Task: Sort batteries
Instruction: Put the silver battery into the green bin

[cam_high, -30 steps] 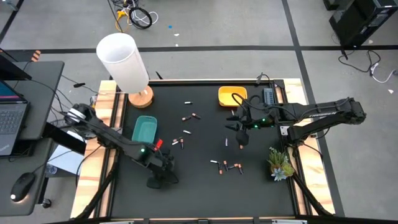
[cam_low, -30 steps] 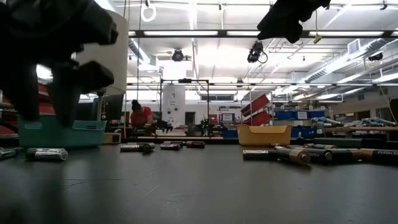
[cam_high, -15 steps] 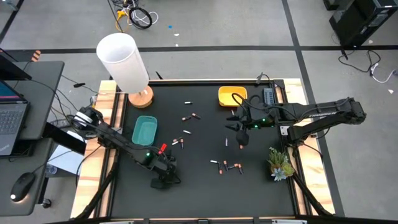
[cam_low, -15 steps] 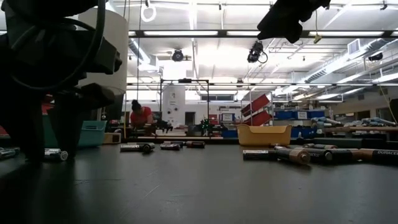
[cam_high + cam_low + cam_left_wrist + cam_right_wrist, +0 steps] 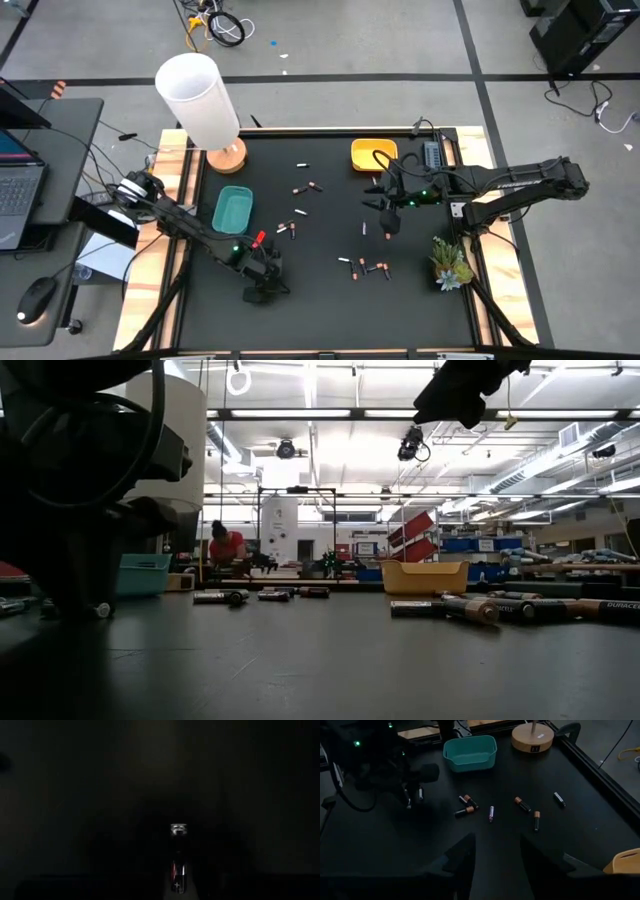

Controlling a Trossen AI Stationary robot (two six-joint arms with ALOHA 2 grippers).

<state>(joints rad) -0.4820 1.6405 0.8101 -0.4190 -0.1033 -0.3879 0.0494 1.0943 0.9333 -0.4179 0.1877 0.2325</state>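
Sorting batteries: my left end effector is down on the worktop close to its near edge, the one opposite the lamp, and left of middle. From above its fingers cannot be made out. The low view shows them as one dark mass standing on the surface with the pale tip of a battery poking out at the foot. My left wrist view, almost black, shows that battery low and just right of centre, silver cap forward, red band behind. I read the fingers as closed on it while it lies on the worktop.

My right end effector hangs above the worktop's middle, toward its right edge. Its fingers are parted and hold nothing, which only its own wrist view shows. That view also takes in loose batteries scattered mid-worktop and the teal bin beyond. The high view adds the yellow bin at the far edge.
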